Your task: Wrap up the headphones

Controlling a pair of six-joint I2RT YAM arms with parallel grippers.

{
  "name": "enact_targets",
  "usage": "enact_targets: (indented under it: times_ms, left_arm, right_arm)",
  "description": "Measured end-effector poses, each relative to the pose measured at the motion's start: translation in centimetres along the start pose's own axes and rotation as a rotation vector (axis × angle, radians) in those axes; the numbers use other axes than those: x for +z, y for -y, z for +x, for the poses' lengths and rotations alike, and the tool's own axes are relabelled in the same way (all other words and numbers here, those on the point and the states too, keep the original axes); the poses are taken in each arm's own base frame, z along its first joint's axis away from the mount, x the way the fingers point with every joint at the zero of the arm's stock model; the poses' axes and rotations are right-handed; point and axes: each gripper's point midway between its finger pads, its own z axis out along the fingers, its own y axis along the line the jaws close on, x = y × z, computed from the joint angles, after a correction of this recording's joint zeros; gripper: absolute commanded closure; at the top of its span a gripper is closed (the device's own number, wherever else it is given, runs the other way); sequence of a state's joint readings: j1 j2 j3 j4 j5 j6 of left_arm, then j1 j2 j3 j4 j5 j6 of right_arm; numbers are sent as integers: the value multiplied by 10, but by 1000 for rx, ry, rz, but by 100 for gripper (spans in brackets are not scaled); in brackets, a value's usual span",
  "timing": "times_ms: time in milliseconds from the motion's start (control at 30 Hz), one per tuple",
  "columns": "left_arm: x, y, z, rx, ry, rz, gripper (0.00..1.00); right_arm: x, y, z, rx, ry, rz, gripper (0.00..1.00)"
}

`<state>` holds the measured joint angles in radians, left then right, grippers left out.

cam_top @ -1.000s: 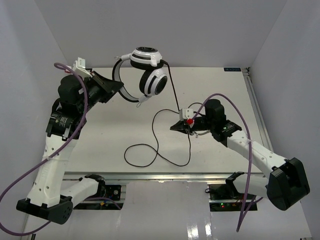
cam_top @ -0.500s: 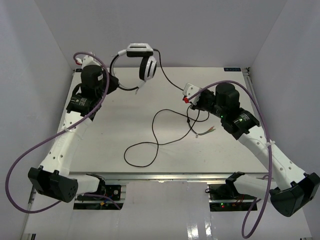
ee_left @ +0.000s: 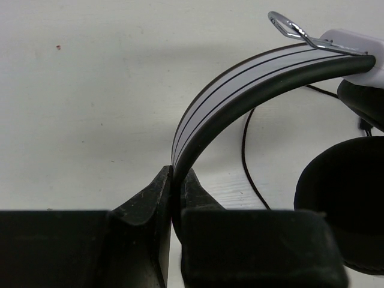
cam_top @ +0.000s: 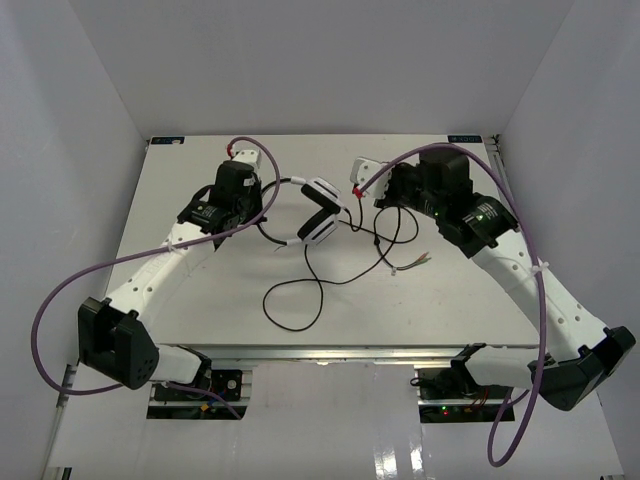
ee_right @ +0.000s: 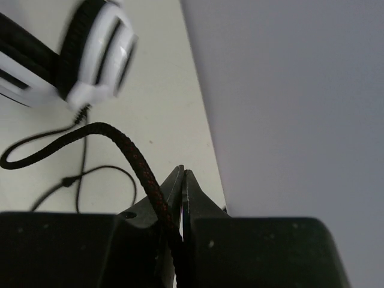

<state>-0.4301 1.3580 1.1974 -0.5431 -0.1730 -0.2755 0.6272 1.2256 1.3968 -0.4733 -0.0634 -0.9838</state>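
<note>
**Headphones** (cam_top: 318,212): one set, held up between my two claws. It hangs clear of the table (cam_top: 200,300).

**Headband** (ee_left: 240,84): one. It rises straight out of my left claw (ee_left: 174,180), whose fingers are clamped on the middle of its arc. The two earcups (cam_top: 322,190) sit ahead of that claw and to its right.

**Cord** (ee_right: 141,165): one, thin and black. It is pinched in my right claw (ee_right: 182,180), fingers pressed together on it, and runs forward and left from there to the nearer earcup. The slack lies in loose loops on the table below that claw and ends in bare coloured wires (cam_top: 420,260).

**Step, as I judge it:** winding has barely begun, and I see no turn of cord round the band.

**Next move calls for:** my left claw to hold the band firm while my right carries the cord over it, taut but not straining.
</note>
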Motion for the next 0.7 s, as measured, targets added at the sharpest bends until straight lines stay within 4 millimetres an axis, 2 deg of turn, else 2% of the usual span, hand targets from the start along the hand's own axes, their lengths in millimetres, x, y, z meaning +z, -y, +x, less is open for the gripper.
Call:
enact_targets:
  times_ms: [133, 233, 333, 533, 700]
  left_arm:
    - [2, 18, 0, 32, -6, 51, 100]
    - [5, 29, 4, 45, -18, 81, 100]
    - [7, 39, 9, 68, -32, 112, 100]
    - [-1, 65, 26, 179, -21, 213, 100]
    - [-31, 61, 55, 262, 5, 312, 100]
  right_arm:
    - [6, -50, -22, -23, 106, -213, 92]
    - [5, -65, -31, -22, 146, -275, 92]
    - [8, -58, -27, -3, 118, -237, 92]
    - [27, -18, -1, 60, -17, -42, 92]
    - [34, -2, 19, 99, -82, 37, 92]
